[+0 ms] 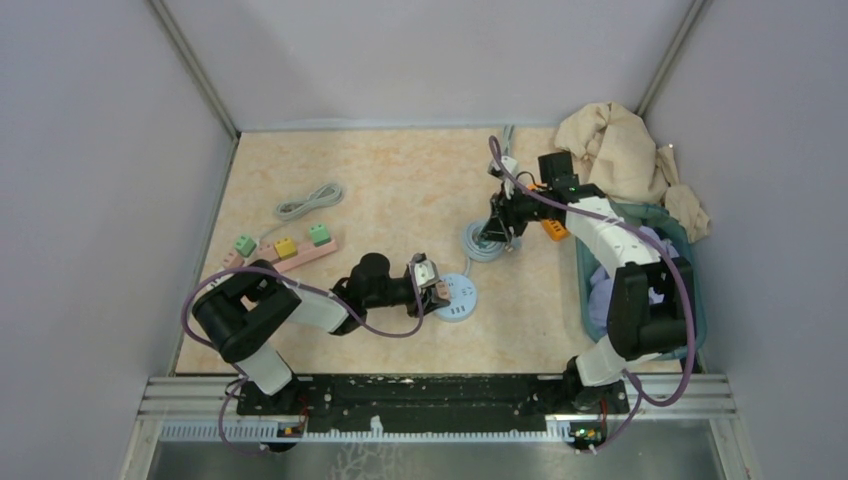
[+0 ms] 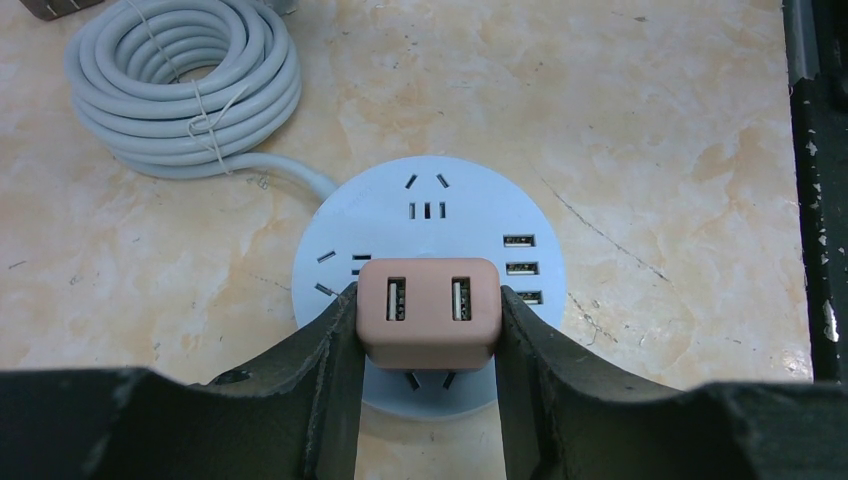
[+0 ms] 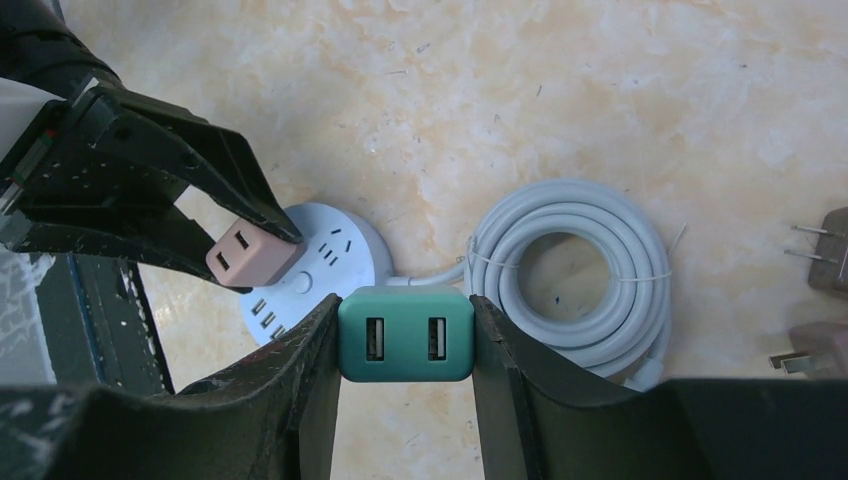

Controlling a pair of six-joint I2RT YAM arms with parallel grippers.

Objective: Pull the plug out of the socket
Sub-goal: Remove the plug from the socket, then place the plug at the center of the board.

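Observation:
A round white socket (image 1: pixel 462 302) lies on the table, its grey cord coiled (image 1: pixel 483 243) behind it. My left gripper (image 1: pixel 432 280) is shut on a pink two-port USB plug (image 2: pixel 428 312), held over the left edge of the socket (image 2: pixel 430 215). I cannot tell whether its prongs are still in the socket. My right gripper (image 1: pixel 497 232) is shut on a teal USB plug (image 3: pixel 405 335) and holds it in the air above the coil (image 3: pixel 570 270). The right wrist view also shows the socket (image 3: pixel 340 245) and the pink plug (image 3: pixel 245 250) between the left fingers.
A pink power strip (image 1: pixel 290 257) with green and yellow plugs lies at the left, with a grey cable (image 1: pixel 310 200) behind it. A teal basket (image 1: pixel 582 290) of clothes stands at the right, with beige cloth (image 1: pixel 620 150) behind it. Two loose plugs (image 3: pixel 825 250) lie beside the coil.

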